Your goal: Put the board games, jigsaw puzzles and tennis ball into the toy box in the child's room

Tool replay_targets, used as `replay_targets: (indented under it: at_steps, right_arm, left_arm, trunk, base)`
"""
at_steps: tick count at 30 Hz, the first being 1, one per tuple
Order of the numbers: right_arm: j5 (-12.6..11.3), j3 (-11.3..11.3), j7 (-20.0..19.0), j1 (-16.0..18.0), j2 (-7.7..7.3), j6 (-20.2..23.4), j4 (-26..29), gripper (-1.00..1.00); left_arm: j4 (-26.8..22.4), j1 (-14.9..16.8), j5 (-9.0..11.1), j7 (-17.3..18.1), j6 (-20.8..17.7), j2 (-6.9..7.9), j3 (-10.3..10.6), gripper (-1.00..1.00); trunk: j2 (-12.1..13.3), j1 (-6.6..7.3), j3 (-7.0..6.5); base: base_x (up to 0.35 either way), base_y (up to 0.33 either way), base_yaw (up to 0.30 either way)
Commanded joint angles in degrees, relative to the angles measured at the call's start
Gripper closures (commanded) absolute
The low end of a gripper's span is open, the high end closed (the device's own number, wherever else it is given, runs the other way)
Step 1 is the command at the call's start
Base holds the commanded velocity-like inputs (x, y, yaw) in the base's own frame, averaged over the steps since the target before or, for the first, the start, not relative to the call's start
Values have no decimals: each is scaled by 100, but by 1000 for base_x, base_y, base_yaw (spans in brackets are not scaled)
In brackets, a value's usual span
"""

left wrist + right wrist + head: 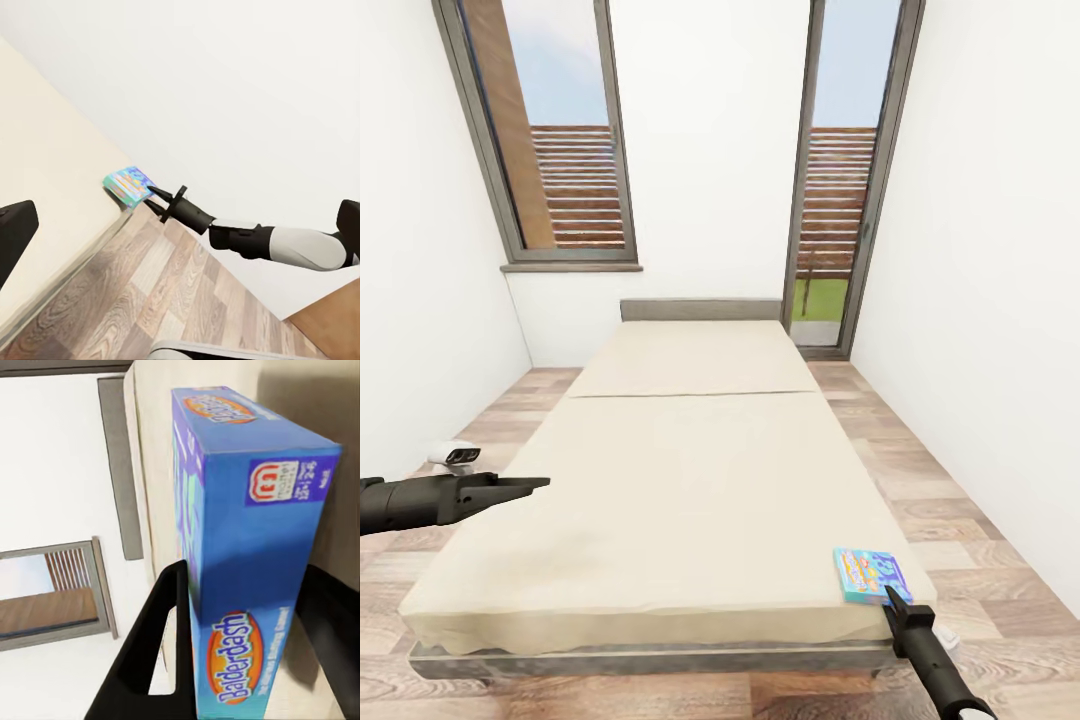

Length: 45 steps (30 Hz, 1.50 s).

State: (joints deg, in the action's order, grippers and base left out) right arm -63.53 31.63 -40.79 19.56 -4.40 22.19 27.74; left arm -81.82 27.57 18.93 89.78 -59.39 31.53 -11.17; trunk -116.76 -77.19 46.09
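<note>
Right claw (887, 592) straddles board game (870, 573) at bed (690, 480) corner.

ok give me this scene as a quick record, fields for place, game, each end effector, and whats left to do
place: child's room, at the foot of the bed, windows behind the headboard
game: light blue board game held just above the near right corner of the mattress
right end effector: at the game, one finger on each side of the box; grip looks closed on it, game slightly lifted
left end effector: over the bed's left edge, holding nothing, fingers wide apart
left to do: carry the game to the toy box
</note>
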Motion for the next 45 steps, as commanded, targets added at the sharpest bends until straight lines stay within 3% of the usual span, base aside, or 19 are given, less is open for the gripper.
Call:
replay_targets:
  at_steps: [1, 7, 21, 29, 34, 40, 45]
  right_arm:
    - [-37, 15, -8, 4, 2, 48, -5, 100]
    - [-37, -47, -14, 4, 1, 45, -5, 100]
    - [-37, -130, -39, 6, 1, 54, -2, 100]
    - [-34, -165, 15, 4, -10, 101, 415, 100]
    - [-21, -597, 19, 4, -83, 321, 721, 100]
    - [-9, -1411, 4, -28, -110, 468, 1540, 100]
    - [-6, -1721, -2, -59, -108, 491, 1988, 100]
  left_arm:
    - [-1, 3, -4, 22, -61, 2, 1, -100]
    - [0, 3, -4, 22, -61, 2, 1, -100]
    - [1, 3, -4, 22, -61, 2, 1, -100]
    - [5, 3, -4, 22, -61, -2, 1, -100]
    - [3, 3, -4, 22, -61, -5, 1, -100]
    - [4, 3, -4, 22, -61, -7, 1, -100]
    - [7, 3, -4, 22, -61, 0, -1, -100]
  trunk:
    - [-1, 1, 5]
    - [-1, 1, 5]
    - [561, 309, -246]
    - [881, 485, -390]
    - [1082, 594, -480]
    - [1323, 726, -587]
    - [1523, 836, -677]
  base:
    - [0, 0, 0]
    - [0, 0, 0]
    - [0, 0, 0]
    - [0, 0, 0]
    - [0, 0, 0]
    - [0, 0, 0]
    - [0, 0, 0]
